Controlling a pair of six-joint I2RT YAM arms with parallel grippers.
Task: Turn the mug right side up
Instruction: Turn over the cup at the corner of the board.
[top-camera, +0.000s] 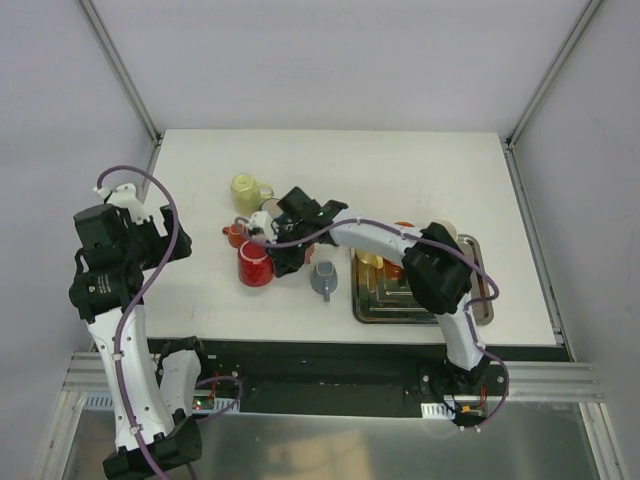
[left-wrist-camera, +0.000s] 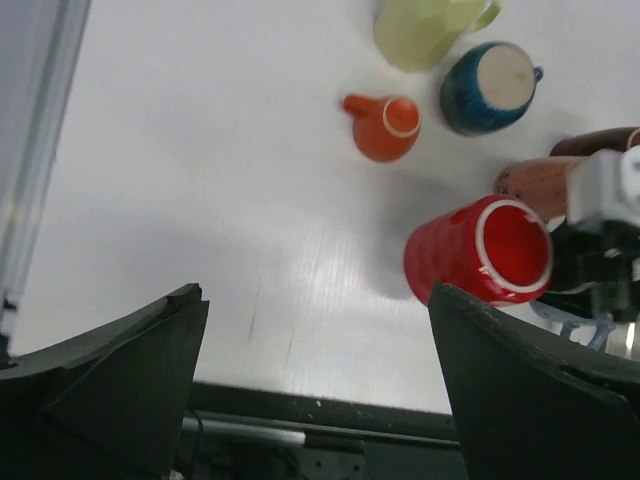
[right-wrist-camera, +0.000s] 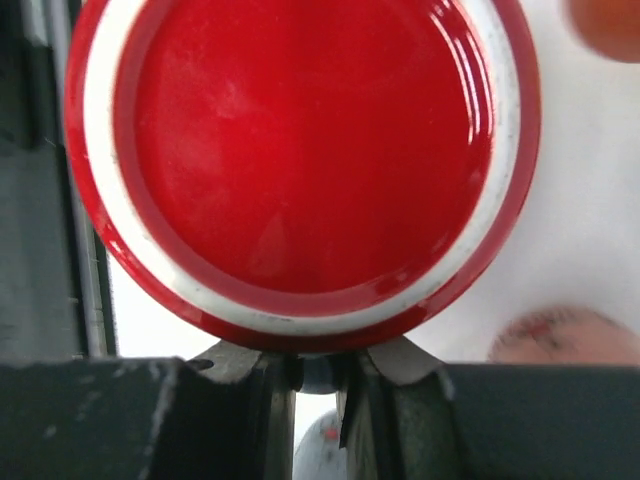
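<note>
**Thin pinch on the upturned red mug, with neighbours crowding in**

We are finding the red mug (top-camera: 255, 266) over the white table (top-camera: 420, 180), left of centre; the orange mug (top-camera: 234, 234) is sitting just beside it on the far side, the blue-grey mug (top-camera: 325, 280) near on its right, and the tray (top-camera: 482, 305) beyond that. The right gripper (right-wrist-camera: 318, 385) is pressing in at the mug's wall, its fingers (right-wrist-camera: 262, 400) nearly together with only a slit between them; what they are pinching is hiding under the edge of the base, and we are judging it to be the handle. The left gripper (left-wrist-camera: 315, 295) is hanging well apart on the left, its fingers spread wide and holding nothing.

We are worrying first about the hold. A pinch this narrow, off to one side of the mug's weight, is leaving the body free to swing or slip round between the pads now that it is lifted. If the fingers are only grazing the wall, the lift is likely coming loose, or shoving the mug into the orange one. The turn is also needing room; with neighbours this close, a sweeping rim could be knocking them over.

The mug is tilting upside down; its mouth is off the table and its white-ringed base is facing up at a slant. Its long axis is running aslant, toward the right wrist camera. We are not seeing the handle in any view; we are guessing it is pointing at the right gripper.
</note>
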